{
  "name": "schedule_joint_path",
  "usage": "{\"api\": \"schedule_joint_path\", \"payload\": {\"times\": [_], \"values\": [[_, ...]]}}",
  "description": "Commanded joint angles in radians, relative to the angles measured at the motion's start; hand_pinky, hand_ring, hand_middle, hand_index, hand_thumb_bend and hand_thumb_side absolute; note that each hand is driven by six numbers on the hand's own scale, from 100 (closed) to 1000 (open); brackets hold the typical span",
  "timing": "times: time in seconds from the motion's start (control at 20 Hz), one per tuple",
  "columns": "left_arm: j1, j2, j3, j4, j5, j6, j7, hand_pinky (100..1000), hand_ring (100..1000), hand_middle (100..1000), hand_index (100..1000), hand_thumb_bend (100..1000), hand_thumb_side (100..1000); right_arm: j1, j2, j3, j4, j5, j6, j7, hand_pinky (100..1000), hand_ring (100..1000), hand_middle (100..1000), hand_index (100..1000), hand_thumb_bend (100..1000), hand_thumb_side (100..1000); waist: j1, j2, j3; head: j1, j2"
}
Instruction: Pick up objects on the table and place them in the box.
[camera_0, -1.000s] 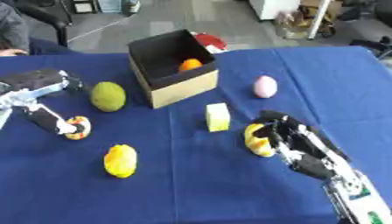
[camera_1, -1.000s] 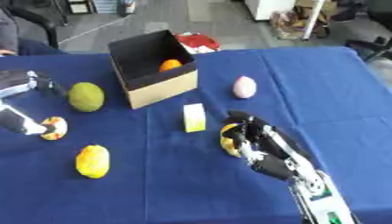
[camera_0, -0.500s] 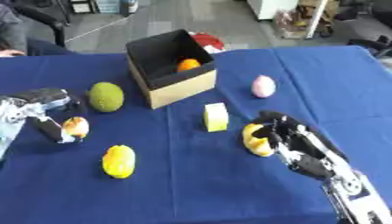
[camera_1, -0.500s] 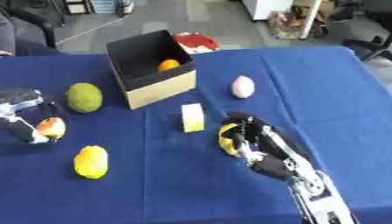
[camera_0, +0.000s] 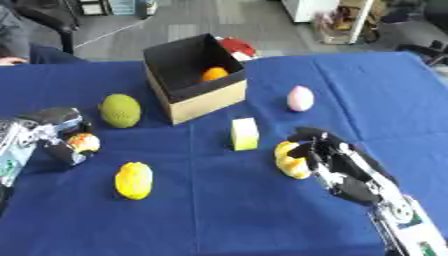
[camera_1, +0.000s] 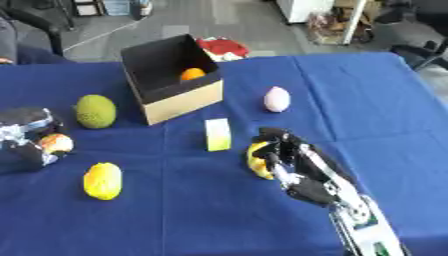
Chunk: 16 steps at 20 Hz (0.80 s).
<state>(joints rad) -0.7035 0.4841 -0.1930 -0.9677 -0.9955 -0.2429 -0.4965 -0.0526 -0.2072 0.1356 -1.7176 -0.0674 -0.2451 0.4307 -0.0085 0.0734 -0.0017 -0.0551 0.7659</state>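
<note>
Right robot hand (camera_0: 346, 165) hovering near yellow fruit (camera_0: 290, 161) mid-table; left robot hand (camera_0: 54, 131) grasps orange-red fruit (camera_0: 84, 142) nr left edge.

Box (camera_0: 197, 95) sits upper middle of the frame with a fruit (camera_0: 214, 74) inside it. Round fruit (camera_0: 121, 110) just left of the box, egg (camera_0: 300, 98) off to its right. Block (camera_0: 244, 133) stands in the middle, below the box. Round yellow fruit lower right, behind the right hand (camera_0: 346, 167). Lemon (camera_0: 134, 180) lower left; above it, a small fruit (camera_0: 84, 142) at the left hand (camera_0: 54, 131) by the left edge.
</note>
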Motion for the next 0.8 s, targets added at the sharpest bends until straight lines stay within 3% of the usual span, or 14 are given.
{"api": "schedule_joint_path", "payload": {"times": [0.05, 0.4, 0.6, 0.8], "values": [[-0.035, 0.057, 0.020, -0.079, 0.047, -0.012, -0.024, 601, 472, 451, 627, 253, 100, -0.008, -0.012, -0.004, -0.012, -0.005, 0.000, 0.002, 796, 737, 791, 917, 100, 368, 0.001, -0.024, 0.000, -0.001, 0.004], [-0.134, 0.090, 0.033, -0.176, 0.153, -0.002, -0.101, 612, 481, 456, 636, 266, 100, -0.006, -0.012, 0.000, -0.009, -0.005, 0.001, 0.005, 796, 737, 791, 917, 100, 367, 0.002, -0.030, -0.003, -0.002, 0.004], [-0.207, 0.028, 0.029, -0.127, 0.140, 0.027, -0.080, 618, 484, 461, 644, 270, 100, -0.008, -0.010, 0.006, -0.008, -0.008, 0.001, 0.011, 796, 737, 791, 917, 100, 364, -0.003, -0.028, -0.015, 0.001, 0.004], [-0.278, -0.068, 0.015, -0.045, 0.035, 0.044, -0.010, 624, 491, 471, 652, 308, 100, -0.019, -0.005, 0.016, -0.008, -0.014, 0.003, 0.019, 796, 737, 791, 917, 100, 356, -0.013, -0.017, -0.041, 0.019, 0.004]]}}
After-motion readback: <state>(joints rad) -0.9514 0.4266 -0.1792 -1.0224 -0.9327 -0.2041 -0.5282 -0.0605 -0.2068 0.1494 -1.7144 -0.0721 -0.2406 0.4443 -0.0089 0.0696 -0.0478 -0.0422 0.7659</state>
